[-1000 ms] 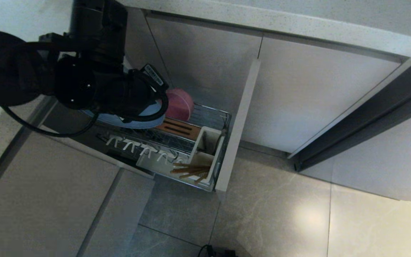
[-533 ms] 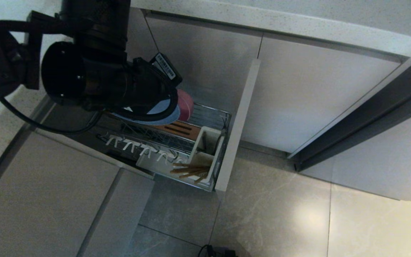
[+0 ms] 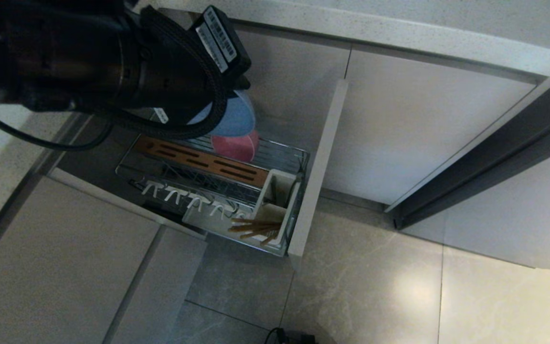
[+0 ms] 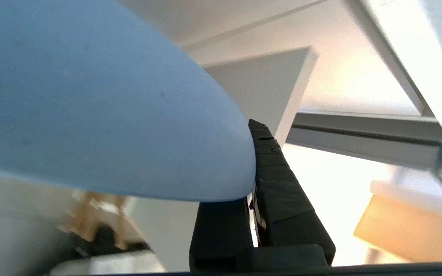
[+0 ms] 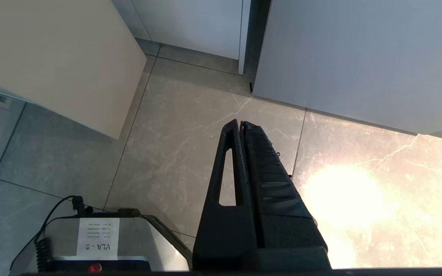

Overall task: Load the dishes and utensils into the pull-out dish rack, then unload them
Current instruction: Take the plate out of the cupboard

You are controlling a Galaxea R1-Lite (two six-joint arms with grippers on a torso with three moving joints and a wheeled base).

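Observation:
The light-blue plate (image 3: 234, 119) hangs above the back of the pull-out dish rack (image 3: 288, 154), clear of the wire. My left gripper (image 4: 252, 161) is shut on the plate's (image 4: 90, 96) rim; in the head view my left arm (image 3: 112, 62) hides the fingers. The pink bowl (image 3: 234, 147) stands on edge in the rack's far corner, just under the plate. Wooden chopsticks (image 3: 253, 228) lie in the white caddy (image 3: 275, 196) at the rack's front. My right gripper (image 5: 241, 122) is shut and empty, parked over the floor tiles.
The rack's slotted wooden strip (image 3: 198, 160) and a row of white pegs (image 3: 184, 196) are uncovered. Its beige front panel (image 3: 318, 167) juts out over the floor. Cabinet doors and the counter edge (image 3: 399, 33) lie behind. The robot base (image 5: 90, 241) sits beside the right gripper.
My left arm has risen away from the rack with the blue plate in its grip. The plate has left the wires, uncovering the wooden strip and more of the pink bowl.

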